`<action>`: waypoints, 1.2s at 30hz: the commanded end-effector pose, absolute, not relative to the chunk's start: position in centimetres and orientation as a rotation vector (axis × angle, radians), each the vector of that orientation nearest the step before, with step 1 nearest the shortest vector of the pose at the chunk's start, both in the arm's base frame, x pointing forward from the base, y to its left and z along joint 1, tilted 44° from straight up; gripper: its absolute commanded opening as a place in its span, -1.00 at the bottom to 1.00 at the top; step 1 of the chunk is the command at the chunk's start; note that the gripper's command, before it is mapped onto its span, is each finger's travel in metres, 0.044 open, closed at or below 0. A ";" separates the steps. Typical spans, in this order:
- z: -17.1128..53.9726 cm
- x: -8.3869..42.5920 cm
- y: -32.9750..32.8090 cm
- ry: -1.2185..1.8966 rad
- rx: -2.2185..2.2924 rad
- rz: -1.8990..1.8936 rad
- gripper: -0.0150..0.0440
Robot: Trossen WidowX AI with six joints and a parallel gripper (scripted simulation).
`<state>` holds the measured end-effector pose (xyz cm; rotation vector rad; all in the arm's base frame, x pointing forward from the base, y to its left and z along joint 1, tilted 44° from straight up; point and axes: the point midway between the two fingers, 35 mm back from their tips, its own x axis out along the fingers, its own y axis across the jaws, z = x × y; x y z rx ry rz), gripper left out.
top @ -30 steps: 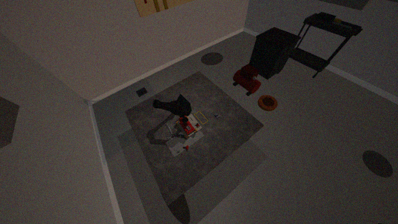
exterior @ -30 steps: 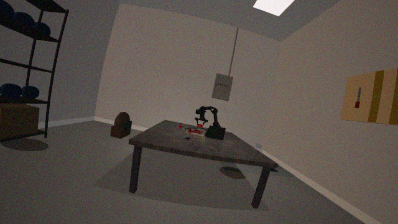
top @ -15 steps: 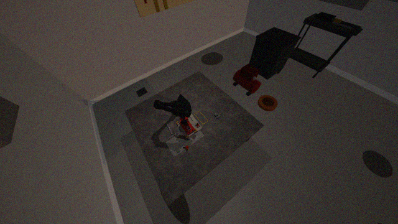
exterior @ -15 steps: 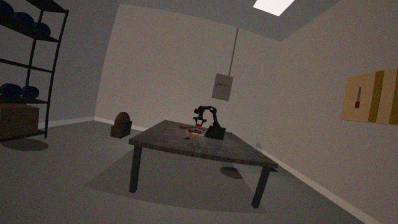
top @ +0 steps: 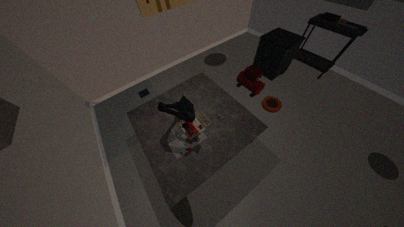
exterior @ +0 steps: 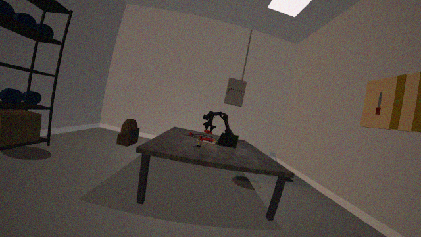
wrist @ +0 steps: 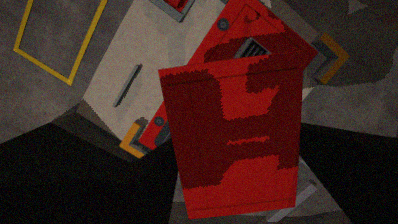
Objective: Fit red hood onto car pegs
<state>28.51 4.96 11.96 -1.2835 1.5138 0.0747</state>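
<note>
Hood lifted, not yet fitted
Your gripper pinches the hood above the chassis, whose visible end points toward one o'clock in the wrist view; turning, seating and release seemingly remain.

High overhead, distant low side, close claw-mounted downward; shared table.
</note>
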 end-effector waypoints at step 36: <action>10.5 33.5 3.9 1.338 -0.680 -0.460 -0.49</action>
